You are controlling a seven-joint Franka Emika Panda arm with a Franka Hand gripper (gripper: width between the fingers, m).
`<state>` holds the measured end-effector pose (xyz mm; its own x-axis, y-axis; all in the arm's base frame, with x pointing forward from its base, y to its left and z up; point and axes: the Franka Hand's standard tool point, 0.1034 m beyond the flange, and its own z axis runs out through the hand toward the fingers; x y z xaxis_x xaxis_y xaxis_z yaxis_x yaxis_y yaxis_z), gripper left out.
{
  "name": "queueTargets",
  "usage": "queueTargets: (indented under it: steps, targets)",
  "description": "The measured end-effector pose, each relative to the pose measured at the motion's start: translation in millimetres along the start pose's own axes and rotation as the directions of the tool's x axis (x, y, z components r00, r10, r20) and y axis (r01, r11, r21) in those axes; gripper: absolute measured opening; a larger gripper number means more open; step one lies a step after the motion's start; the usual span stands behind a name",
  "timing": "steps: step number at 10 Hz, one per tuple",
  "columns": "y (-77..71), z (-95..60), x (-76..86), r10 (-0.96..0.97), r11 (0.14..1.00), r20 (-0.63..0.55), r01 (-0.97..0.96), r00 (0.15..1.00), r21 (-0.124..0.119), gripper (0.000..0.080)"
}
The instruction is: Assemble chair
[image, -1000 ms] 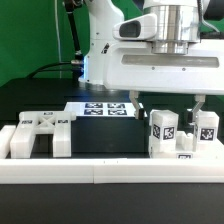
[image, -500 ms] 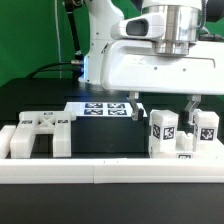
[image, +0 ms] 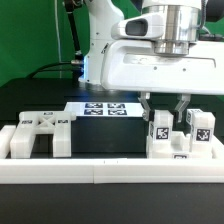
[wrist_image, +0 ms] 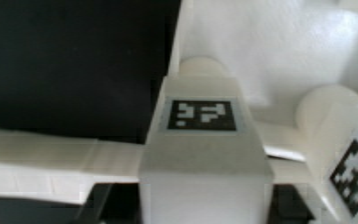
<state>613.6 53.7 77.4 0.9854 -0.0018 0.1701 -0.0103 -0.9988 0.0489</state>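
My gripper (image: 164,114) hangs over the exterior view's right, its two dark fingers (image: 146,108) pressed against the sides of an upright white chair piece (image: 162,130) with a square tag. In the wrist view this piece (wrist_image: 202,120) fills the space between the jaws of the gripper (wrist_image: 206,205), touching both. A second tagged upright piece (image: 203,126) stands just beside it, apart from the fingers, and shows in the wrist view (wrist_image: 345,150). Both stand on a white block (image: 186,153). More white chair parts (image: 35,136) lie at the exterior view's left.
The marker board (image: 100,108) lies flat on the black table behind the parts. A long white border rail (image: 100,176) runs along the front edge. The arm's white body (image: 150,65) fills the space above the right half.
The fingers have moved inward from a wide spread, closing onto the sides of the nearer upright piece. The tagged parts have moved slightly.
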Motion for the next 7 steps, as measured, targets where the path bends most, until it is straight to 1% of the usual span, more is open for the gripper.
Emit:
queueTargets:
  steps: [3,5,7]
  targets:
    - [0.7,-0.2,0.2,0.211,0.978,0.0,-0.211,0.978,0.001,0.0291]
    - [-0.3,-0.6,0.3,0.447,0.895,0.003,-0.447,0.895,0.006,0.0291]
    - [-5.2,-0.9,-0.9,0.599,0.8,0.007,-0.599,0.8,0.001,0.0291]
